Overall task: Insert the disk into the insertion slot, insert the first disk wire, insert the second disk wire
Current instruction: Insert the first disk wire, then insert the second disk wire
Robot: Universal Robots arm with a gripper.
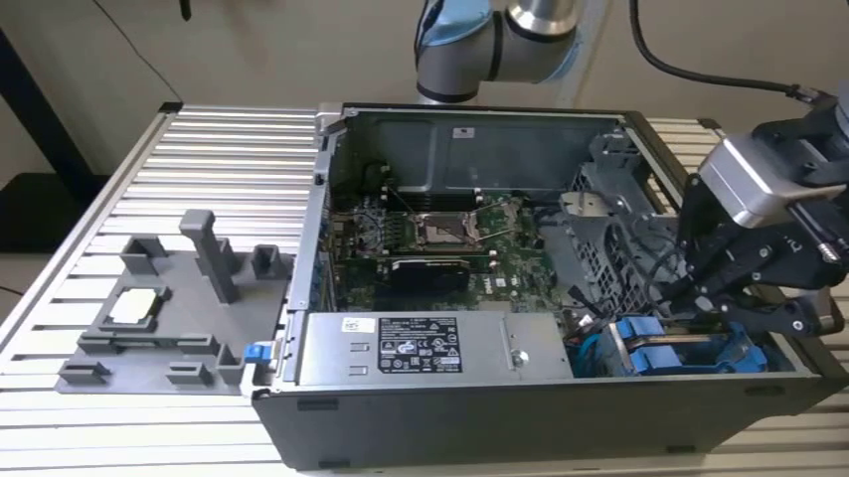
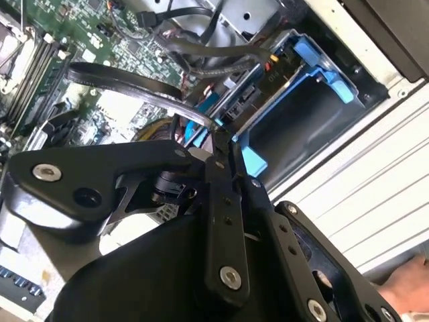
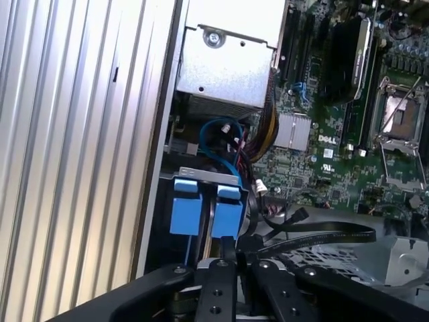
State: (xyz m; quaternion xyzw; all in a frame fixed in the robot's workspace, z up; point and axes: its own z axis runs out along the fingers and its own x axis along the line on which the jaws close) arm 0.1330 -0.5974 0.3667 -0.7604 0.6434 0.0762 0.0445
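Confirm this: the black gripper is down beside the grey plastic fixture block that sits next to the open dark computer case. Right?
Not right. The black gripper is down inside the open dark computer case, at the bright blue drive carriers, as the exterior view shows. The grey plastic fixture block does sit next to the case, on the exterior view's left.

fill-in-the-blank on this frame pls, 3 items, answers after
1. The hand hangs over the two ____-coloured drive carriers.
2. The grey power supply box carries a black-and-____ label.
3. The computer case lies with its side panel ____.

Answers: blue; white; off
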